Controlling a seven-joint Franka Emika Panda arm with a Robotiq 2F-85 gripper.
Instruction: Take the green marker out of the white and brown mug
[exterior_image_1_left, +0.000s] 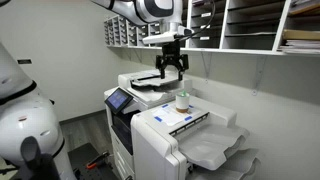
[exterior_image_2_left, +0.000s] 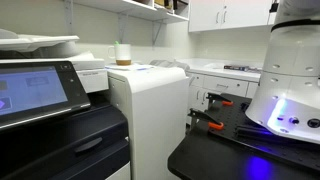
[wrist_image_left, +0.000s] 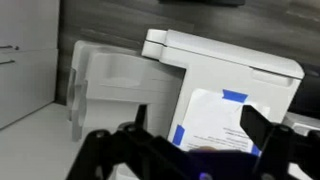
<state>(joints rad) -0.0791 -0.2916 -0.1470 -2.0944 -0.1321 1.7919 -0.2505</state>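
Note:
The white and brown mug (exterior_image_1_left: 182, 102) stands on top of the white printer unit (exterior_image_1_left: 165, 135). It also shows in an exterior view (exterior_image_2_left: 123, 54). A tiny green tip of the green marker (exterior_image_1_left: 182, 94) seems to stick up from the mug's rim; it is too small to be sure. My gripper (exterior_image_1_left: 173, 69) hangs open and empty above the printer, up and a little behind the mug. In the wrist view the open fingers (wrist_image_left: 190, 150) frame a taped sheet of paper (wrist_image_left: 215, 120). The mug just shows in the wrist view, mostly hidden by the gripper.
A copier with a touch panel (exterior_image_1_left: 120, 99) stands beside the white unit, with output trays (exterior_image_1_left: 215, 150) at its side. Wall shelves with pigeonholes (exterior_image_1_left: 240, 25) hang close above the gripper. A black table with orange-handled tools (exterior_image_2_left: 215, 122) lies beside the printer.

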